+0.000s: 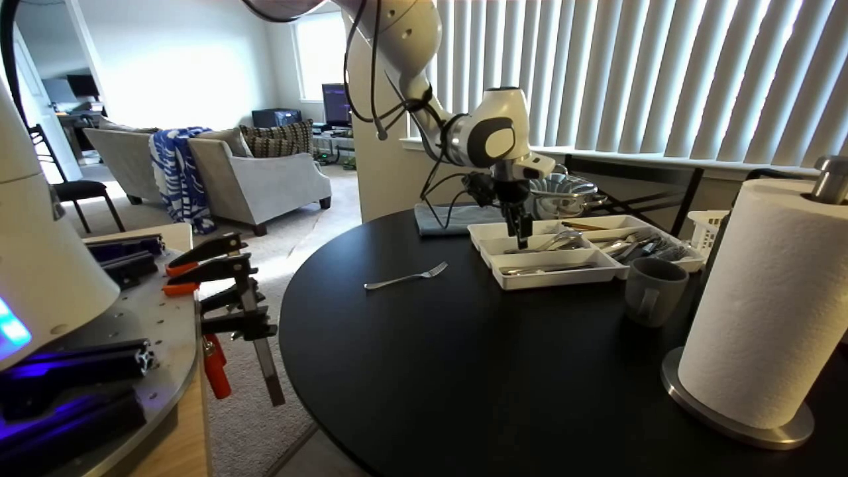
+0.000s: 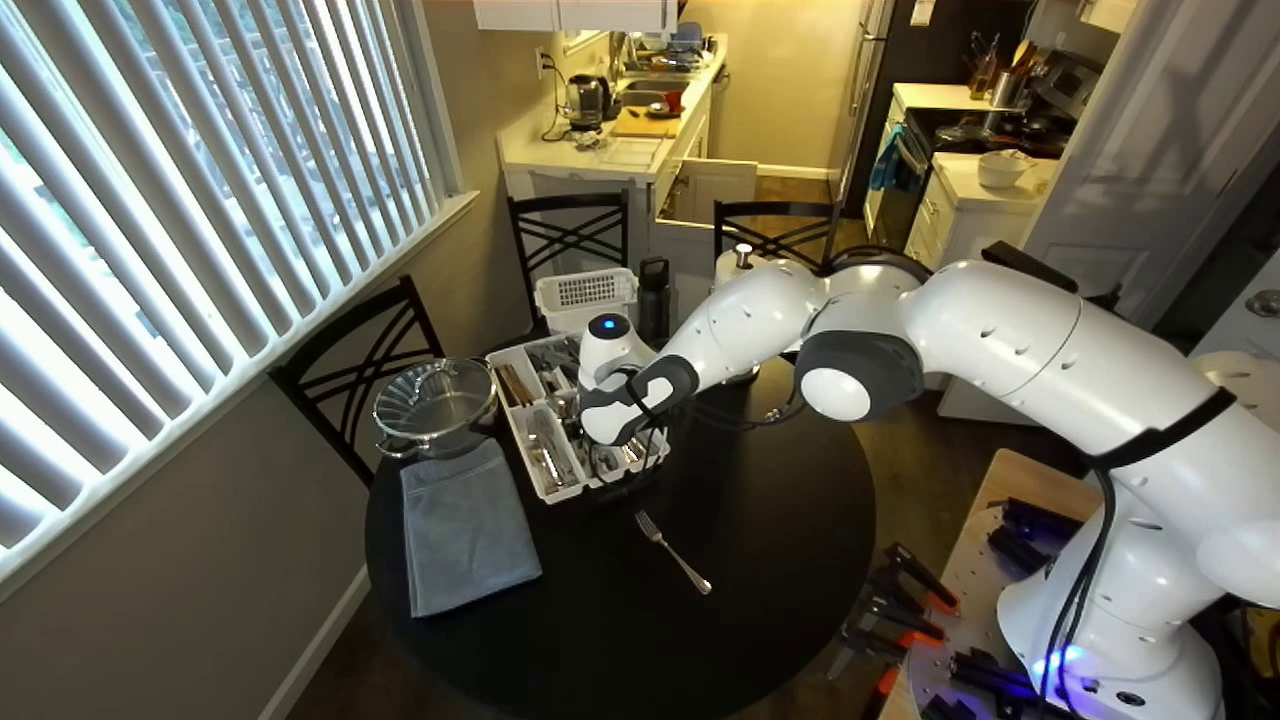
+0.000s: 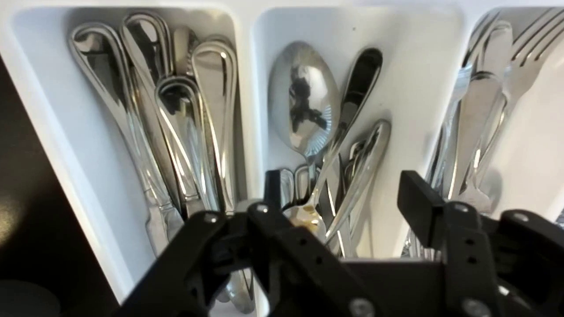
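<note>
Hand (image 3: pixel 341 193) stands wide, nothing gripped afaict, over the mid compt. of the cutlery tray (image 1: pixel 563 279). Spoon (image 3: pixel 304 97) lies in that compt., neck lined up btwn the fingers (image 3: pixel 421 207) in wrist view, near crossed handles (image 3: pixel 360 176). Best keep both tips off the dividers (image 3: pixel 244 88) & go straight up/down, slow, b/c handles prob. snag. Fork (image 1: pixel 405 277) lies on the table (image 1: pixel 464 371), apart from tray.
</note>
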